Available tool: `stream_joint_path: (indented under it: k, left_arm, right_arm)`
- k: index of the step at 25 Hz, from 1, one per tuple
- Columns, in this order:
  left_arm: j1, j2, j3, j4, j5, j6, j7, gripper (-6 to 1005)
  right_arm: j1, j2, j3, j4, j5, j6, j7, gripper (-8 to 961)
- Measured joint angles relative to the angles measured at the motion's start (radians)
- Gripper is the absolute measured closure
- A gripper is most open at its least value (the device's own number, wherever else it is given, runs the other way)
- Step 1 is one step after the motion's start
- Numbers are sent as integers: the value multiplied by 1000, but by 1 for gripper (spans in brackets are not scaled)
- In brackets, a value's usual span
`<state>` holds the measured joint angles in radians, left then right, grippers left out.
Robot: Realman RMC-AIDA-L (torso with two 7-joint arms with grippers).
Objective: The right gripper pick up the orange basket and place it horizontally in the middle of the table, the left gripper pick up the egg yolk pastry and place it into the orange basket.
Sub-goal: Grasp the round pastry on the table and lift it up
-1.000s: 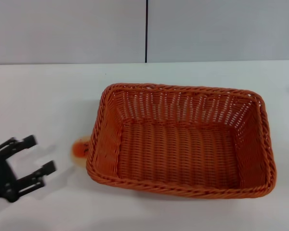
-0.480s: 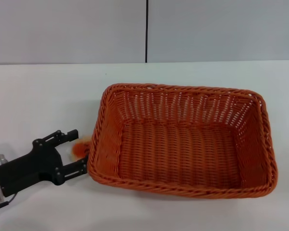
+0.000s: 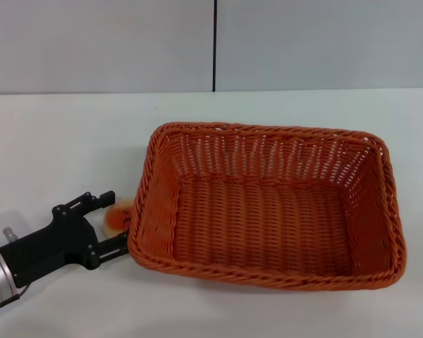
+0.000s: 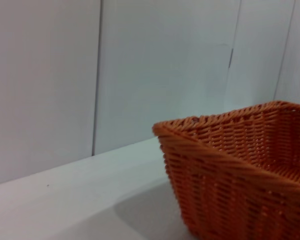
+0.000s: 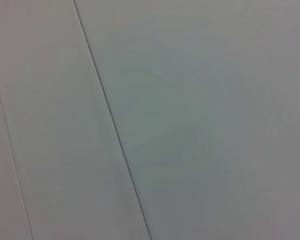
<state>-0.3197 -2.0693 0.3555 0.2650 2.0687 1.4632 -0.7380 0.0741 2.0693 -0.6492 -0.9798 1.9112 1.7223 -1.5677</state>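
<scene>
The orange basket (image 3: 268, 204) lies lengthwise across the middle of the white table (image 3: 56, 141), and nothing lies inside it. Its corner also fills one side of the left wrist view (image 4: 240, 165). The egg yolk pastry (image 3: 117, 217) sits on the table against the basket's left end, partly hidden by it. My left gripper (image 3: 113, 221) is low at the front left, open, with one black finger on each side of the pastry. The right gripper is out of view; the right wrist view shows only grey wall.
Grey wall panels (image 3: 211, 42) stand behind the table's far edge. Bare tabletop lies left of and behind the basket.
The left gripper has come in from the left edge toward the basket, and its open fingers now straddle the pastry. The basket has not moved.
</scene>
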Motion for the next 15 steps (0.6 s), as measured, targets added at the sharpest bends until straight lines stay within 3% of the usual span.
stream_joint_path:
  k: [11, 15]
  left_arm:
    - [-8, 3, 7, 3, 3, -22, -3, 318]
    - [-6, 4, 9, 7, 6, -23, 0, 507]
  right_arm:
    - [8, 1, 0, 20, 0, 0, 0, 579]
    - [12, 2, -4, 20, 0, 1, 0, 575]
